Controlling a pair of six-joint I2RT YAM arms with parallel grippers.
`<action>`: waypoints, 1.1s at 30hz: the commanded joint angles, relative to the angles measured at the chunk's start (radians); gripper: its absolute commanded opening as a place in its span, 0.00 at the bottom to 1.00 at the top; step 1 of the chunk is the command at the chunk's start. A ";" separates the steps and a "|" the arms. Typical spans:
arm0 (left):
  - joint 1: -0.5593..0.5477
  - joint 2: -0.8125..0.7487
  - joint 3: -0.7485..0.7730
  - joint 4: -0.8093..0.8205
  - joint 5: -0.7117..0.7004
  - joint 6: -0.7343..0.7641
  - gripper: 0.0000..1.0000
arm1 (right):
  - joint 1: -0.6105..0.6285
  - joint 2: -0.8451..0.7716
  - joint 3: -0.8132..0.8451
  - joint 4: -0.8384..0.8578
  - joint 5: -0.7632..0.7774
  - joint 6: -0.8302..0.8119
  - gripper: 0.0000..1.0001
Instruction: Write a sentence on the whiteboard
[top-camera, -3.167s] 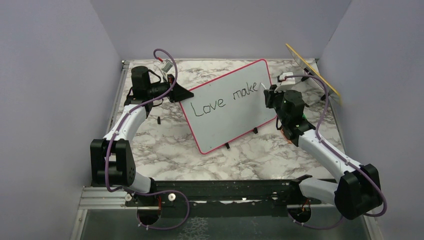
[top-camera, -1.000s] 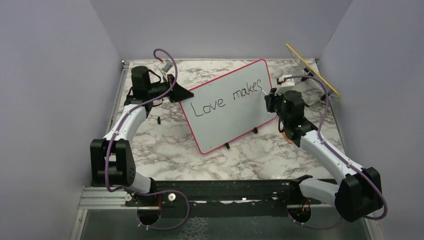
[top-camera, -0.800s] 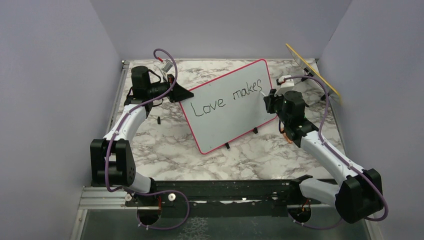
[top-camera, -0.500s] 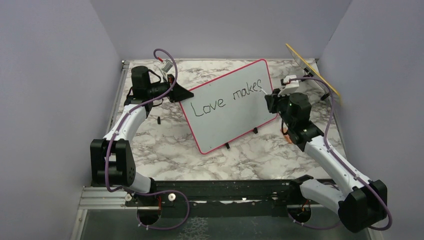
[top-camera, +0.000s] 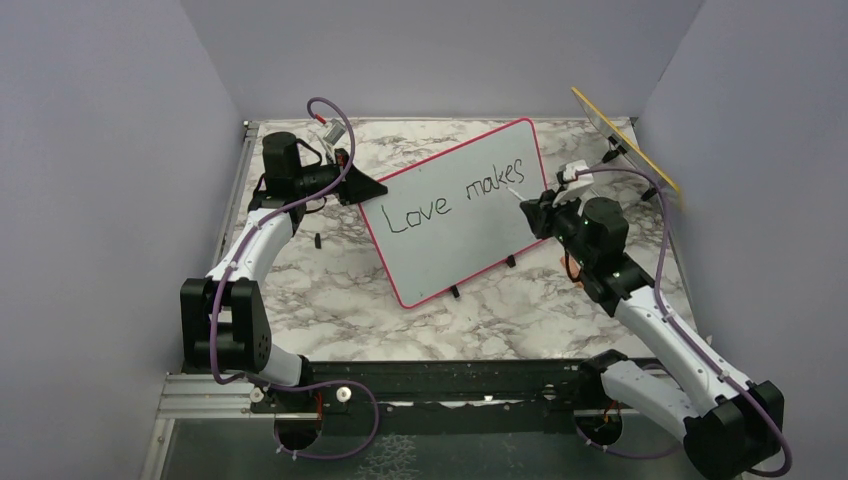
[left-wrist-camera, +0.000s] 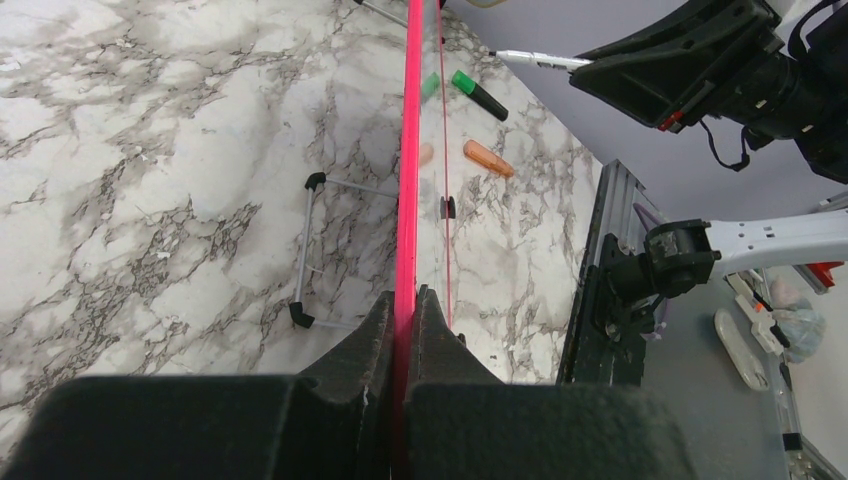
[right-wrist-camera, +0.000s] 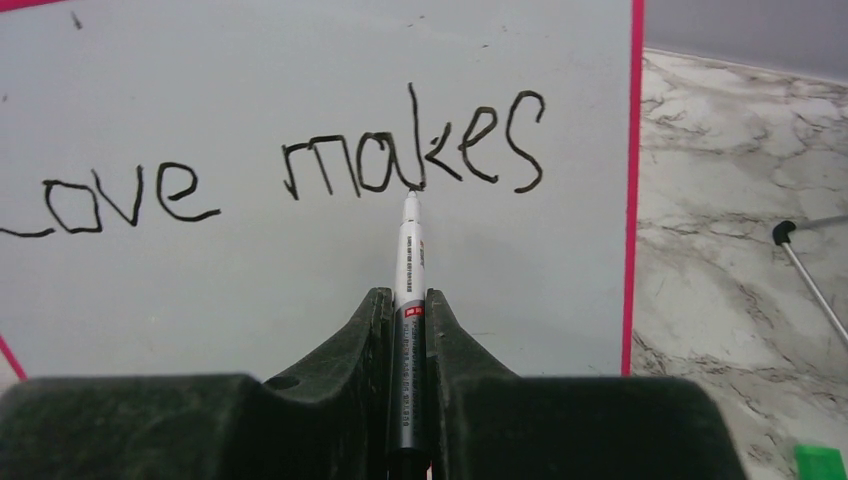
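One whiteboard (top-camera: 450, 245) stood tilted on the counter (top-camera: 330, 285), bearing two words of the sentence (right-wrist-camera: 413, 140): "Love makes". The left claw (left-wrist-camera: 405, 300) was clamped on its edge. The right claw (right-wrist-camera: 408, 300) gripped one marker (right-wrist-camera: 409, 240).

pink-framed whiteboard (top-camera: 455, 215) propped upright on black feet, turned diagonally on marble, black handwritten sentence (right-wrist-camera: 300, 175) reading "love makes"

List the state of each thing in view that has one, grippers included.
Large white pink-framed whiteboard: standing tilted on black feet, left edge clamped.
Black handwritten sentence: unfinished, reads "Love makes".
Left gripper: shut on the whiteboard's edge.
Slim white marker: uncapped, tip seemingly just off the board.
Right gripper: shut on the marker.
Green marker: lying flat to the right of the board.
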 joint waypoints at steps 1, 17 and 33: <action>-0.009 0.033 -0.021 -0.090 -0.084 0.086 0.00 | 0.046 -0.036 -0.024 0.001 -0.046 -0.032 0.01; -0.009 0.031 -0.022 -0.090 -0.102 0.080 0.00 | 0.305 -0.084 -0.114 0.035 0.118 -0.135 0.01; -0.008 0.018 -0.024 -0.090 -0.101 0.077 0.00 | 0.572 0.055 -0.124 0.209 0.303 -0.244 0.01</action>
